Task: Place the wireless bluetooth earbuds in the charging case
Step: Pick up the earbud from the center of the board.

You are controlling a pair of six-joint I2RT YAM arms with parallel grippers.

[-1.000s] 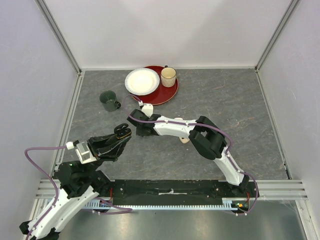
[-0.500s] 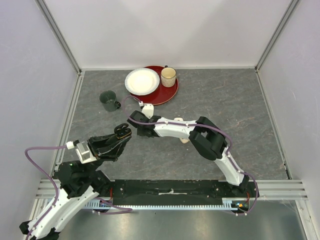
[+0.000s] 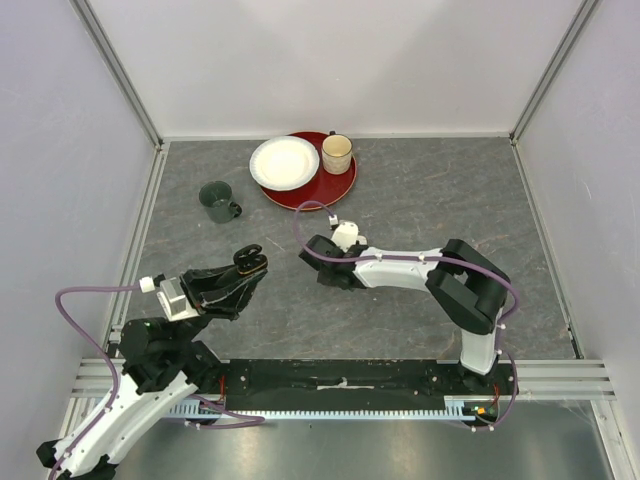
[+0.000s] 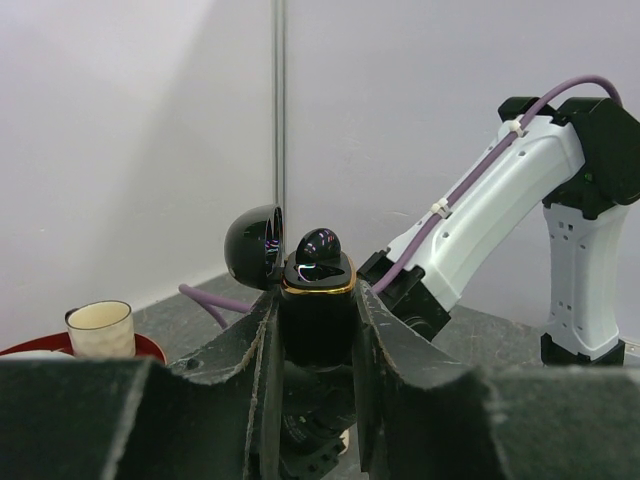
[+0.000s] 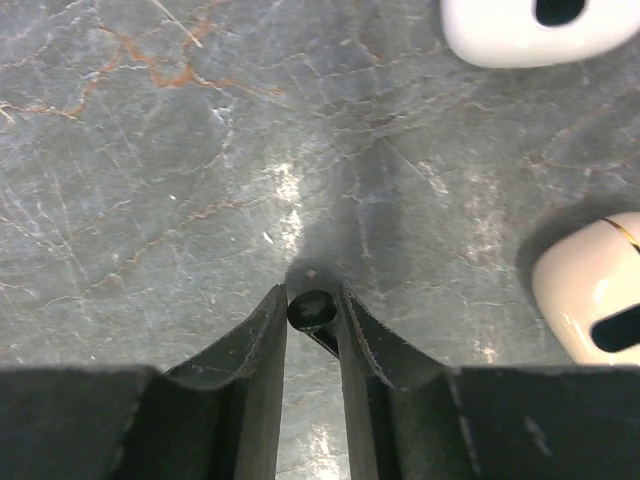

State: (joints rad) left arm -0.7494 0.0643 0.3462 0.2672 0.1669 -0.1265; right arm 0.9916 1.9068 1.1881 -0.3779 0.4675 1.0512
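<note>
The right arm (image 3: 400, 270) reaches in low over the middle of the worktop (image 5: 150, 150). Its jaws are pressed in on a black earbud (image 5: 312, 312), right at their tips. The rounded head sits between the tips. The stem trails back and off to one side, under one jaw, so the long axis lies at a slant to the jaws rather than in line with them. Whether the bud rests on the worktop or hangs just above it cannot be told.

Over toward the near left corner, the left arm (image 3: 150, 350) holds the black charging case (image 4: 318, 320) up off the surface, its jaws clamped on the case's two sides. The lid (image 4: 250, 248) is flipped open and stands at one side of the case mouth. One glossy seated earbud (image 4: 320, 250) already shows in the case mouth. The free socket is hidden from view.

The danger is that thin pinch on the head alone, which could let the bud twist or squirt out on the way over. The slanted stem looks likely to need squaring up before it will drop in, or it may catch on the rim. A hard push could tip the case in its grip, and the open lid crowds one side of the approach. A white case (image 5: 500, 30) and a cream case (image 5: 580, 280) lie near the jaws and could get knocked.
</note>
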